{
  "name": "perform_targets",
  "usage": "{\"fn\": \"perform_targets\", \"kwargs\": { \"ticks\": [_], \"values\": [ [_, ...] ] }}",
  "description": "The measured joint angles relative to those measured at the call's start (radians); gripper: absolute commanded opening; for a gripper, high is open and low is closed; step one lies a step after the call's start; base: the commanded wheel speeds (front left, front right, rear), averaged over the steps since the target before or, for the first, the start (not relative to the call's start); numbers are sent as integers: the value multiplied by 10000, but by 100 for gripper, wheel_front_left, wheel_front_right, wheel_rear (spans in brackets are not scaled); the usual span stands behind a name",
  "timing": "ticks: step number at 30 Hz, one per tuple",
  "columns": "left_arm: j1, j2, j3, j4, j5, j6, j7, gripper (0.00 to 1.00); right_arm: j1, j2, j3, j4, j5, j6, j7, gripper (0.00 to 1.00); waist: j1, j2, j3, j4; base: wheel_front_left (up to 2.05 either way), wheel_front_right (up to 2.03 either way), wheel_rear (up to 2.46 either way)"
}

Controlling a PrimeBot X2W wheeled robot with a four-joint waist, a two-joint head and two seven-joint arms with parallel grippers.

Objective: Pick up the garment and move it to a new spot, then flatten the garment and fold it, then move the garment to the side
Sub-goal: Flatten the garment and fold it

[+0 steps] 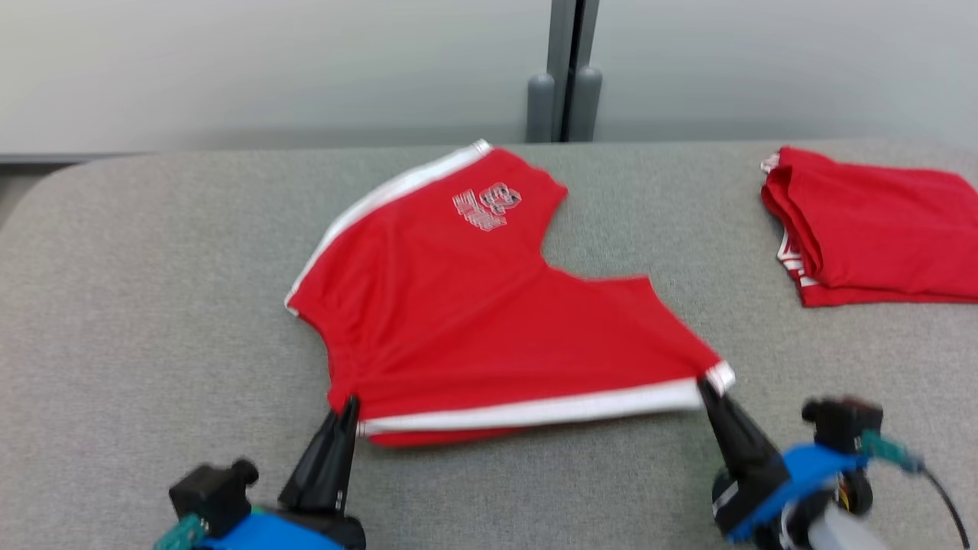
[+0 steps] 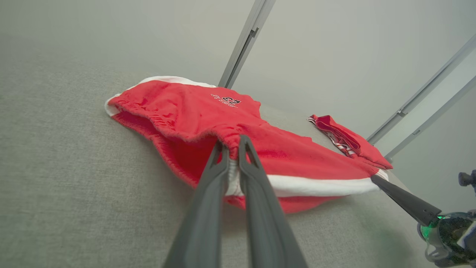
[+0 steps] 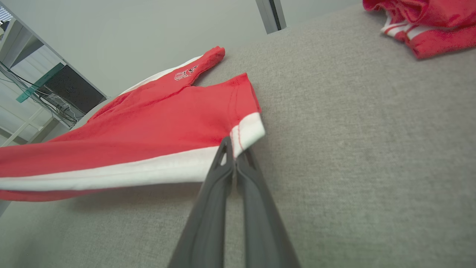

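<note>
Dark tapered fingers of left gripper point(image 1: 350, 409) pinched on gathered waistband of red garment point(image 1: 474, 305), white-striped knit spread on grey felt bench point(image 1: 153, 305); right gripper point(image 1: 707, 388) clamped on white hem corner; folded red pile point(image 1: 879, 229) far right; cabled shelving point(image 3: 44, 93) in right wrist view.

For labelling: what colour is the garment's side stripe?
White stripe on red garment; right wrist view shows best.

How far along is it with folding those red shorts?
Done: the red shorts are gripped, left pincer and right pincer each shut on a corner of the white-striped edge. In hand: stretching them flat on the grey table, near edge lifted. Still to do: folding, then moving them aside.
</note>
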Motion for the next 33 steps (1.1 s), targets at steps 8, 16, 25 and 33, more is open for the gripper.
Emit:
{"fn": "perform_targets", "kwargs": {
  "ticks": [8, 16, 25, 33],
  "values": [
    [1739, -77, 65, -305, 167, 0, -2, 0, 3283, 242, -1062, -2023, -650, 2, 552, 0, 1, 0, -734, 220, 0, 0, 0],
    [2137, 27, -81, -399, 84, 0, 0, 0, 4016, 849, -2500, -3536, -1983, 0, 1657, 0, 3, 2, -961, 205, 0, 0, 0],
    [717, 121, -650, -500, -276, 0, -2, 0, 1938, 1150, -2796, -3279, -2577, 0, 2077, 0, 4, 4, -660, 612, 0, 0, 0],
    [-1551, 247, -1011, 228, -779, 0, -2, 0, -1775, 986, -2468, -972, -2690, 0, 2134, 0, 5, 4, 181, 1104, 0, 0, 0]
  ]
}}
